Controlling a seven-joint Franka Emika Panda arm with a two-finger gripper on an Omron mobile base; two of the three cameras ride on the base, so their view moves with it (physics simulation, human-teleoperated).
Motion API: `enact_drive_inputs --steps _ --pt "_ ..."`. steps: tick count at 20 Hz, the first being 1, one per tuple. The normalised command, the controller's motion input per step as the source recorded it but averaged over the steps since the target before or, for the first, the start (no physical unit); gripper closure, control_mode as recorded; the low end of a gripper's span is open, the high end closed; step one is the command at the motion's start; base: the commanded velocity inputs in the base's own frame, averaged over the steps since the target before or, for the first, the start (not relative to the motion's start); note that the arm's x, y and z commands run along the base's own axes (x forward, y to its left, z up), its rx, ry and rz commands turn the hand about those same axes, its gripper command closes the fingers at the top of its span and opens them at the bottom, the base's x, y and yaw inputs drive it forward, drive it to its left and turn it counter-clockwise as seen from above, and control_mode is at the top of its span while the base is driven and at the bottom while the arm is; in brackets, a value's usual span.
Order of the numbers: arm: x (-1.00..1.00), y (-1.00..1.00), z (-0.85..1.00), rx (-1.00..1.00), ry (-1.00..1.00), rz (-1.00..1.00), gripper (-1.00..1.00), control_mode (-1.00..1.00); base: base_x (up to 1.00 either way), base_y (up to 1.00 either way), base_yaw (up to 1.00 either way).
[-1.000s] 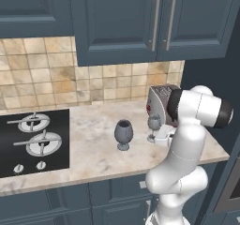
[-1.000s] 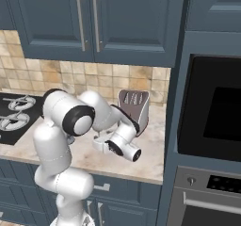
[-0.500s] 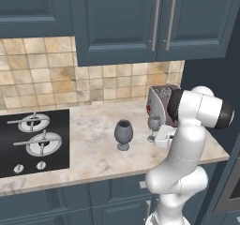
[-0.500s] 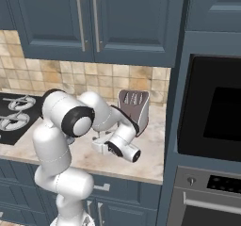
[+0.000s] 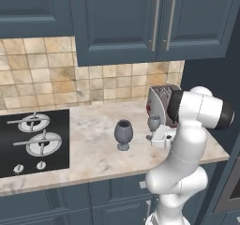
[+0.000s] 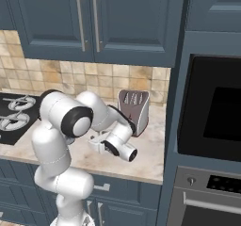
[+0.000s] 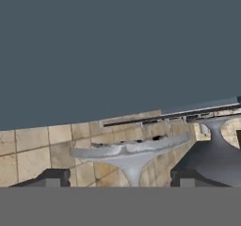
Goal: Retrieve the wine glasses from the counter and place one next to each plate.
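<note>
On the beige counter (image 5: 93,161) stand the two wine glasses. The dark grey goblet (image 5: 123,132) is upright near the middle. The smaller clear glass (image 5: 153,123) stands right of it, in front of the toaster. My gripper (image 5: 153,136) reaches in low from the right, at the clear glass's stem. In the hand view the clear glass (image 7: 130,157) sits midway between my gripper's (image 7: 120,178) fingertips, which stand wide on both sides without touching it. The goblet (image 7: 214,157) shows beyond at the right. The gripper is open. The plates are out of view.
A silver toaster (image 5: 161,103) (image 6: 133,108) stands close behind the clear glass against the tan tile backsplash. The black gas hob (image 5: 33,142) fills the counter's left end. Dark blue wall cabinets (image 5: 154,22) hang overhead. A built-in oven (image 6: 212,107) rises to the right.
The hand has edged slightly closer around the clear glass. Both glasses stand where they were.
</note>
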Motion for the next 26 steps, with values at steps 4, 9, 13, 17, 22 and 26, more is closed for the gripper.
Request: enact_drive_inputs --steps 4,9,13,17,22,26 --pt "0.00 0.00 0.16 0.01 0.00 0.00 1.00 -1.00 0.00 0.00 0.00" --pt "0.00 0.00 0.21 0.00 -0.01 0.00 1.00 -1.00 0.00 0.00 0.00" --pt "-0.06 0.00 0.30 0.00 0.02 0.00 1.00 -1.00 0.00 0.00 0.00" --pt "-0.29 0.02 0.77 -0.04 0.01 -0.06 1.00 -1.00 0.00 0.00 0.00" --pt "-0.68 0.00 0.98 -0.09 -0.04 -0.11 1.00 -1.00 0.00 0.00 0.00" --pt "-0.96 0.01 0.69 -0.11 -0.02 -0.05 1.00 -1.00 0.00 0.00 0.00"
